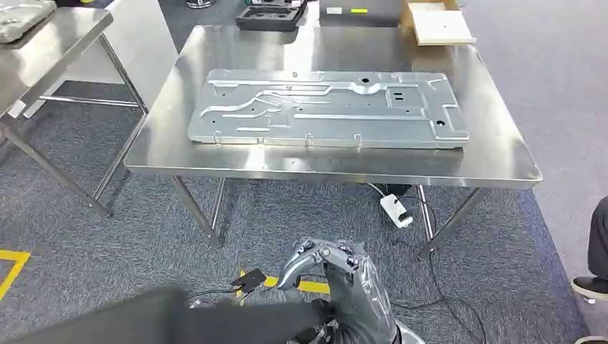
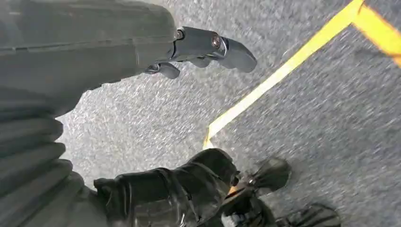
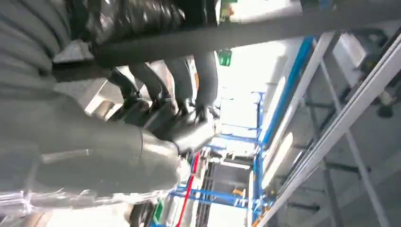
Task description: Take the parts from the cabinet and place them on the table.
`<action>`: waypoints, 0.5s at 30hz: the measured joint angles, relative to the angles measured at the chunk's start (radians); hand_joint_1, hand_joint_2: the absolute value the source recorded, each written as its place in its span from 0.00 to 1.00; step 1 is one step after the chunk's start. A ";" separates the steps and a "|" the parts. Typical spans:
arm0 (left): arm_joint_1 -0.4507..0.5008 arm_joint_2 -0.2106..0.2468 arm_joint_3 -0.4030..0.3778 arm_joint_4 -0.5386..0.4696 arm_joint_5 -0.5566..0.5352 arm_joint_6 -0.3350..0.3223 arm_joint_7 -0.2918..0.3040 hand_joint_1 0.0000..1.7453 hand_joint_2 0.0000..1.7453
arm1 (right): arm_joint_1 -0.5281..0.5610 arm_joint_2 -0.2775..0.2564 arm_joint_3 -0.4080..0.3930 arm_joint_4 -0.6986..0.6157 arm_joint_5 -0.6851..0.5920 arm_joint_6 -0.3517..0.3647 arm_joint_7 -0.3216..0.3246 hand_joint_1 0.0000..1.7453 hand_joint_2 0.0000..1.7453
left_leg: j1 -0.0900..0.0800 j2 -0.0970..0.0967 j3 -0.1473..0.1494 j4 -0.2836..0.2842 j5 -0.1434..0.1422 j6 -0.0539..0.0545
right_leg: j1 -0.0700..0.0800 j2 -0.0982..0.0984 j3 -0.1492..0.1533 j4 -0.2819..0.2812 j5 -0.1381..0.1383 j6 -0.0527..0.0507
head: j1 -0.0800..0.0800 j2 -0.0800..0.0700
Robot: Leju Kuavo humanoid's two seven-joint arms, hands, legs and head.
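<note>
Right hand (image 1: pixel 333 276): dark fingers (image 3: pixel 205 80) hooked over the long edge of a dark flat part (image 3: pixel 246 33), thumb below, gripping it; seen from the head, low and central before the body, silver knuckles curled, with the dark part running blurred from the hand toward the lower left. Left hand (image 2: pixel 108 52): fingers (image 2: pixel 222 47) stretched out and apart from the thick thumb, nothing between them, hanging above grey carpet (image 2: pixel 331 156) crossed by a yellow tape line (image 2: pixel 283 71). Farther out, straight ahead, a steel table (image 1: pixel 502 168) bearing a large pressed sheet-metal panel (image 1: pixel 326 107), lying flat lengthwise and covering part of the top, its near edge close to the table's near edge. Beyond the panel, at the table's far side, a black case (image 1: pixel 272 14) and a pale cardboard box (image 1: pixel 437 21). Under the table, a white power strip (image 1: pixel 396 211) with cables on the carpet. At left, a second steel table (image 1: pixel 64 29). At the right edge, a person's shoe (image 1: pixel 591 287).
</note>
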 joint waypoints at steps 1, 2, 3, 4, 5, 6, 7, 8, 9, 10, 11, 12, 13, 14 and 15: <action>-0.003 0.000 0.000 0.000 0.002 0.000 0.001 0.00 1.00 | 0.001 0.001 0.000 -0.001 -0.002 -0.001 0.000 0.92 1.00 | -0.001 0.000 0.002 0.006 -0.008 -0.006 | 0.000 0.002 0.007 -0.014 -0.004 -0.012 | -0.003 0.000; -0.003 0.000 0.000 0.000 0.002 0.001 0.000 0.00 1.00 | 0.003 0.001 0.000 -0.001 -0.004 -0.004 -0.001 0.92 1.00 | 0.001 0.000 -0.001 0.001 -0.006 -0.010 | 0.002 0.002 0.004 -0.013 -0.005 -0.017 | -0.006 0.000; -0.003 0.000 0.000 0.000 0.003 0.001 0.000 0.00 1.00 | 0.003 0.001 0.000 -0.001 -0.010 -0.004 -0.003 0.92 1.00 | 0.000 0.001 0.006 -0.004 -0.009 -0.016 | 0.005 0.004 0.005 -0.012 -0.010 -0.025 | -0.008 0.000; -0.002 0.001 0.000 0.000 0.005 0.002 0.000 0.00 1.00 | 0.003 0.001 0.000 -0.001 -0.013 -0.005 -0.007 0.92 1.00 | 0.001 0.002 0.009 -0.004 -0.013 -0.019 | 0.003 0.005 0.008 -0.014 -0.011 -0.030 | -0.007 0.000; -0.001 0.004 0.000 0.000 0.008 0.003 -0.002 0.00 1.00 | 0.003 0.004 0.000 -0.001 -0.015 -0.009 -0.013 0.92 1.00 | 0.003 0.002 0.007 0.004 -0.022 -0.026 | -0.002 0.004 0.019 -0.021 -0.013 -0.038 | -0.009 0.000; -0.001 0.003 0.000 0.000 0.013 0.003 -0.006 0.00 1.00 | 0.003 0.005 0.000 -0.001 -0.011 -0.013 -0.017 0.92 1.00 | 0.004 0.002 -0.004 0.037 -0.034 -0.030 | -0.002 0.003 0.027 -0.022 -0.017 -0.043 | -0.014 0.000; -0.001 0.003 0.000 0.000 0.016 0.003 -0.011 0.00 1.00 | 0.002 0.009 0.000 -0.001 -0.002 -0.015 -0.018 0.92 1.00 | 0.005 0.002 -0.041 0.106 -0.060 -0.035 | -0.002 0.001 0.032 -0.022 -0.022 -0.050 | -0.021 0.000; 0.001 0.004 0.000 0.000 0.021 0.003 -0.016 0.00 1.00 | 0.000 0.013 0.000 0.001 0.012 -0.017 -0.018 0.92 1.00 | 0.006 0.002 -0.097 0.199 -0.094 -0.039 | 0.000 0.001 0.036 -0.022 -0.028 -0.053 | -0.020 0.000; 0.004 0.007 0.000 0.000 0.023 0.003 -0.020 0.00 1.00 | 0.000 0.014 0.000 0.003 0.020 -0.018 -0.018 0.92 1.00 | 0.006 0.002 -0.148 0.275 -0.115 -0.041 | 0.002 0.002 0.039 -0.022 -0.032 -0.054 | -0.021 0.000; 0.010 0.009 0.000 0.000 0.024 0.003 -0.021 0.00 1.00 | 0.000 0.014 0.000 0.006 0.026 -0.018 -0.018 0.92 1.00 | 0.006 0.002 -0.186 0.321 -0.114 -0.041 | 0.003 0.004 0.044 -0.022 -0.037 -0.055 | -0.022 0.000; 0.015 0.012 0.000 0.000 0.024 0.002 -0.022 0.00 1.00 | 0.000 0.016 0.000 0.009 0.029 -0.018 -0.017 0.92 1.00 | 0.006 0.002 -0.203 0.320 -0.088 -0.039 | 0.004 0.007 0.051 -0.022 -0.043 -0.054 | -0.023 0.000; 0.018 0.013 0.000 0.000 0.027 0.002 -0.022 0.00 1.00 | 0.000 0.018 0.000 0.012 0.032 -0.018 -0.016 0.92 1.00 | 0.006 0.002 -0.194 0.270 -0.039 -0.037 | 0.004 0.009 0.061 -0.022 -0.050 -0.054 | -0.024 0.000; 0.019 0.014 0.000 0.000 0.031 0.002 -0.022 0.00 1.00 | -0.001 0.019 0.000 0.013 0.036 -0.018 -0.016 0.92 1.00 | 0.006 0.002 -0.164 0.184 0.025 -0.033 | 0.005 0.009 0.074 -0.022 -0.058 -0.052 | -0.027 0.000; 0.019 0.015 0.000 0.000 0.032 0.001 -0.022 0.00 1.00 | -0.002 0.020 0.000 0.014 0.038 -0.018 -0.016 0.92 1.00 | 0.006 0.004 -0.130 0.092 0.083 -0.028 | 0.005 0.007 0.087 -0.022 -0.066 -0.050 | -0.027 0.000; 0.019 0.015 0.000 0.000 0.032 -0.001 -0.023 0.00 1.00 | -0.004 0.021 0.000 0.016 0.042 -0.018 -0.017 0.92 1.00 | 0.002 0.014 -0.105 0.041 0.091 -0.022 | 0.005 0.006 0.092 -0.024 -0.074 -0.047 | -0.026 0.000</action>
